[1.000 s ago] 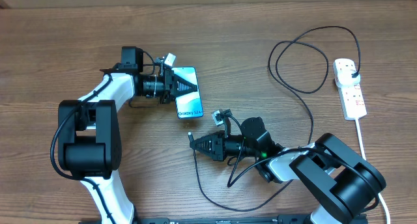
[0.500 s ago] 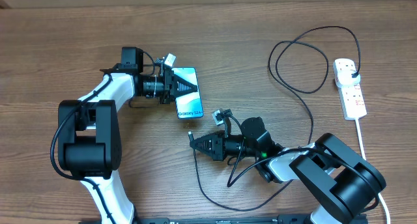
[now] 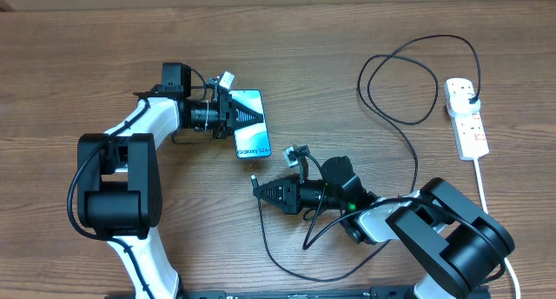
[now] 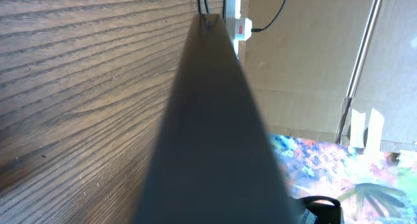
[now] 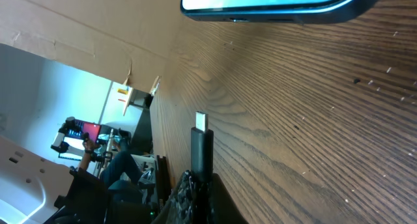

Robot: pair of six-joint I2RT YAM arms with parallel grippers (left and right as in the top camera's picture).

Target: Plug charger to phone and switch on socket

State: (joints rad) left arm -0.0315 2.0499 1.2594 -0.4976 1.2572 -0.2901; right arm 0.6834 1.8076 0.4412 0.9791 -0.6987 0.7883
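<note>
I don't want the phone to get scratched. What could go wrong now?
The charger connector in the right gripper looks slightly off the phone's port, so pushing in could scrape the rim. The shut left gripper holds the phone up above the table, so it could fall. The black cable trails around the right arm and could snag.

White shells (image 3: pixel 146 116) and black joints (image 3: pixel 111 195) lead to the tapered black left pincer (image 3: pixel 261 117) and right pincer (image 3: pixel 261 193).
</note>
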